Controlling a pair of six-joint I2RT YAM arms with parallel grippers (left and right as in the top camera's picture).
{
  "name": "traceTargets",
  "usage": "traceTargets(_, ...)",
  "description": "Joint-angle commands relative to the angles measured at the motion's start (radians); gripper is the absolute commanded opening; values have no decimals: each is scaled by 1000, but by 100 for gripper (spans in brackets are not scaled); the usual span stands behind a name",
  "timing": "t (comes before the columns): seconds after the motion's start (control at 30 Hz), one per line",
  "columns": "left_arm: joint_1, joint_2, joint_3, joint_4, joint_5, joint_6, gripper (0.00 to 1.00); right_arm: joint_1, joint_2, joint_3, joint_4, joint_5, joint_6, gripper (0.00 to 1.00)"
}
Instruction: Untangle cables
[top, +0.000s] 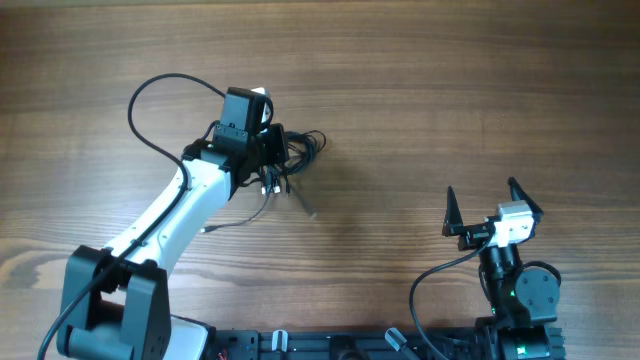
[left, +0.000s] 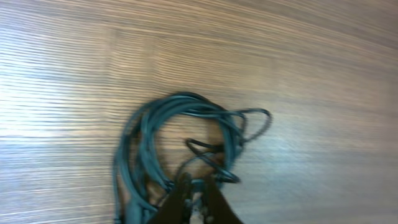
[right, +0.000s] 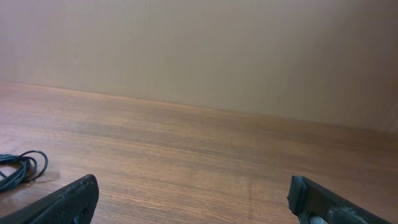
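Note:
The cables (top: 298, 148) lie as a tangled bundle of thin dark cords on the wooden table, left of centre. In the left wrist view the cables (left: 186, 118) form a loose coil with a small loop sticking out to the right. My left gripper (top: 272, 165) is raised above the bundle's near edge. Its jaws (left: 198, 182) are nearly together, with one strand pinched between the tips. Two loose cable ends (top: 306, 206) trail toward the front. My right gripper (top: 493, 202) stands wide open at the front right, far from the bundle, holding nothing (right: 193, 193). A bit of cable (right: 23, 165) shows at the left edge of the right wrist view.
The left arm's own thick black cable (top: 150, 95) loops out over the table behind the arm. A thin cord with a pale tip (top: 208, 230) runs out under the left arm. A plain wall (right: 199, 50) rises behind the table's far edge.

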Motion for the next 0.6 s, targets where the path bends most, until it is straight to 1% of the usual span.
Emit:
traceTargets(0.0, 0, 48, 10, -2, -98, 1, 11, -4, -8, -1, 3, -19, -9, 100)
traceTargets(0.03, -2, 58, 10, -6, -97, 1, 12, -4, -8, -1, 3, -19, -8, 100)
traceTargets(0.13, -5, 98, 10, -19, -97, 1, 24, -4, -8, -1, 3, -20, -9, 99)
traceTargets(0.2, -5, 107, 10, -22, -98, 1, 41, -4, -8, -1, 3, -19, -8, 100)
traceTargets(0.27, -5, 108, 10, -9, -98, 2, 53, -4, -8, -1, 3, -19, -8, 100)
traceTargets(0.3, -4, 108, 10, -1, -98, 2, 52, -4, -8, -1, 3, -20, -9, 100)
traceTargets(0.4, -2, 83, 22, 19, -99, 13, 45, -4, -8, -1, 3, -19, -9, 100)
traceTargets(0.43, -2, 69, 36, 16, -98, 13, 44, -4, -8, -1, 3, -19, -8, 99)
traceTargets(0.5, -2, 27, 55, 16, -98, 12, 46, -4, -8, -1, 3, -19, -8, 100)
traceTargets(0.57, -2, -21, 55, 11, -98, 12, 55, -4, -8, -1, 3, -19, -9, 100)
